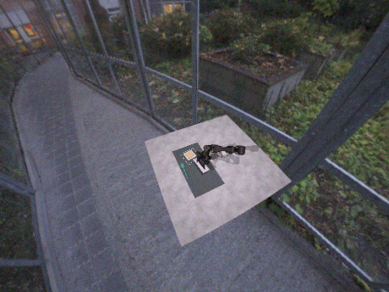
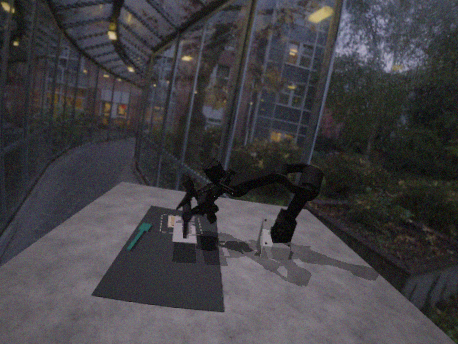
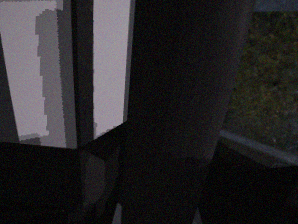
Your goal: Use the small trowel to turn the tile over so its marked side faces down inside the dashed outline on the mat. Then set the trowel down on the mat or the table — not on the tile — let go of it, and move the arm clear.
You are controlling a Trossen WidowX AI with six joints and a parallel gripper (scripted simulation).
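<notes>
On the left of the mat (image 1: 204, 187) (image 2: 160, 285) lies a teal flat-headed tool (image 1: 183, 166) (image 2: 144, 229), apart from the hand. Next comes the tan tile (image 1: 189, 154) (image 2: 171, 221), within the dashed outline (image 1: 183, 158) (image 2: 161, 224); its marking is too small to tell. Then there is a white block (image 1: 205, 169) (image 2: 184, 234) (image 3: 110, 60) — whether it is hollow, I cannot tell, and nothing is seen inside. The hand (image 1: 203, 161) (image 2: 187, 219) (image 3: 158, 129), over this block, pinches it. Turning seems not yet done, so the next move calls for carrying the white block away and setting it down.
</notes>
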